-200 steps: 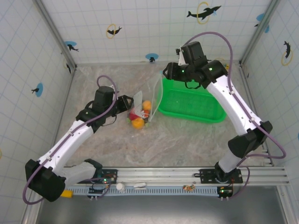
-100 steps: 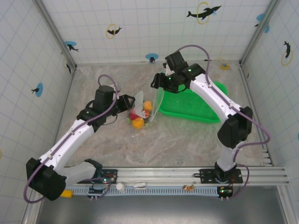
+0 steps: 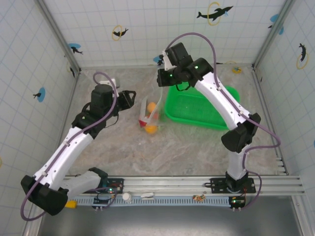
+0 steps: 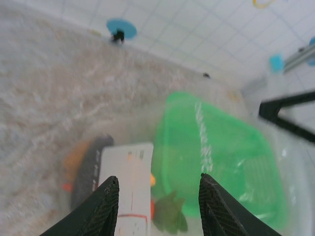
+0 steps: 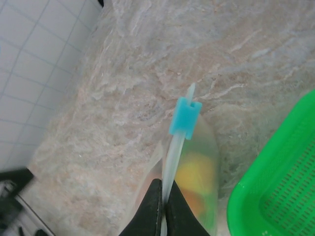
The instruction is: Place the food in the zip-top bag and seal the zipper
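The left gripper (image 3: 129,94) hovers over the marbled table (image 3: 118,147) just left of the zip-top bag (image 3: 147,114). Its jaws are spread, and in the wrist view the black fingers (image 4: 106,209) stand apart with nothing clamped between them. Past them lies the bag's pale whitish patch (image 4: 130,184), next to a dark, blurred shape (image 4: 88,172) that may be the eggplant. The clear bag stands tall between the two arms, near the middle of the table, with the food inside it. An orange citrus (image 3: 153,106) sits high, a red strawberry (image 3: 143,121) lower left and another orange piece (image 3: 151,129) at the bottom. Whether the bag's base rests on the table I cannot tell. Above it the right gripper (image 5: 163,196) has its jaws pressed together, pinching the zipper (image 5: 174,152) at the bag's mouth, just below a blue slider (image 5: 185,117) on the strip. The green mesh basket (image 3: 206,105) lies to the right, just beside the bag.
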Controlling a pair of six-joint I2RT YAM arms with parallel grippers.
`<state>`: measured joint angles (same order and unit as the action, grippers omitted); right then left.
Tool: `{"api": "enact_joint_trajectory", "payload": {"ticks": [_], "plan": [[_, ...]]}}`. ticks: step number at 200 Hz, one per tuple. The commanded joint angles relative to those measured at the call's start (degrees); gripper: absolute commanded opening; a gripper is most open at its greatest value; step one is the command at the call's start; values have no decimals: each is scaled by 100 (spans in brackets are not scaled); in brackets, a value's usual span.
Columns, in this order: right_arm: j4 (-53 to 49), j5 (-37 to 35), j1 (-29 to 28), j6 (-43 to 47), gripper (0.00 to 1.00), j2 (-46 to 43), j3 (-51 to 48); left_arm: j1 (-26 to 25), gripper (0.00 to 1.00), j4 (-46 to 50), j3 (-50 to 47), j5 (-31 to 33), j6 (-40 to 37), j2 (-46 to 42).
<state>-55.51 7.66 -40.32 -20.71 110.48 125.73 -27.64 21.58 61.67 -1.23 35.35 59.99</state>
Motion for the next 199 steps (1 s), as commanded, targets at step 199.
{"api": "enact_joint_trajectory", "payload": {"ticks": [199], "plan": [[1776,-862,-1396,4476,0,-1962,-3064,50,44,-842,-501,-1030,-3163,-1490]]}}
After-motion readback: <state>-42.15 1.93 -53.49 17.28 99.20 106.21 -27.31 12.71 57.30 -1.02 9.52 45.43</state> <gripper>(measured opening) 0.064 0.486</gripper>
